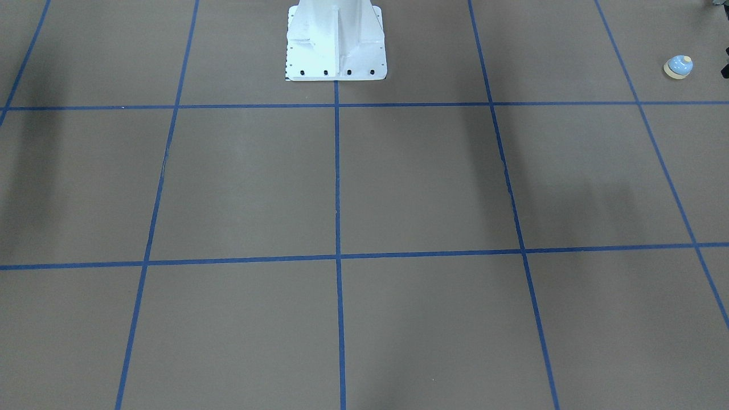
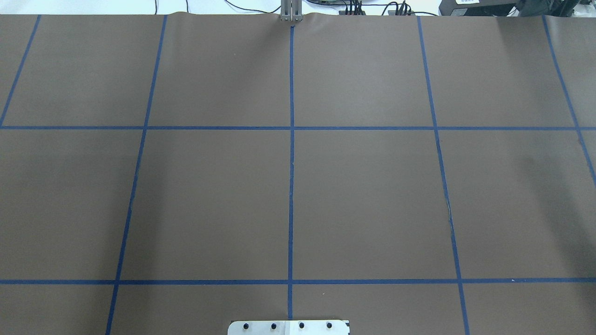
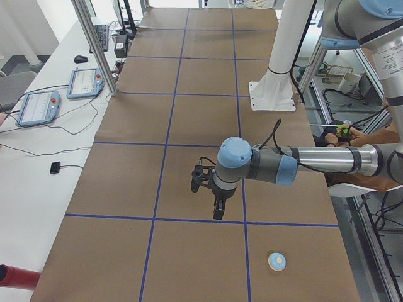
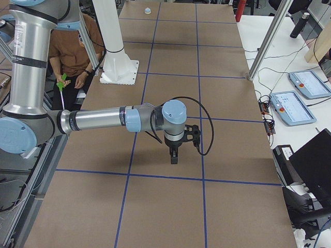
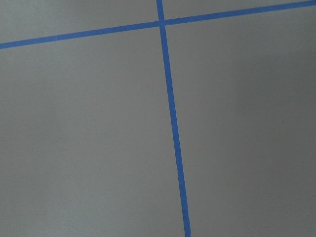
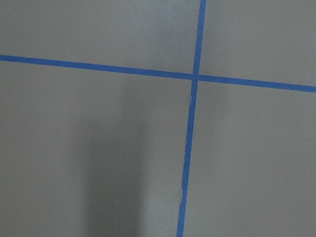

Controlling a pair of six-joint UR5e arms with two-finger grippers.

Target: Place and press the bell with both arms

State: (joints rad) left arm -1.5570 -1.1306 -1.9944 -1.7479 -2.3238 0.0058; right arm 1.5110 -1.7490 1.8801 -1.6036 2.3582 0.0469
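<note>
Showing the two-arm cell, brown table ruled with blue tape lines.

Writing: the screens of the teach pendants are too small to read.

Left arm: the near arm in the exterior left view. Its forearm lies level, entering from 3 o'clock. The wrist is bent so that the left gripper points straight down, high above the table.

Right arm: the near arm in the exterior right view. Its upper arm stands upright at 9 o'clock and its forearm lies level. The right gripper points straight down above the table.

Jaws: both grippers appear only in the side views, so whether they are open or closed cannot be told.

Bell: upright on the table at the robot's left end, at 2 o'clock in the front-facing view. In the exterior left view it lies at 4 o'clock of the left gripper, apart from it.

White pedestal: at 12 o'clock in the front-facing view.
</note>
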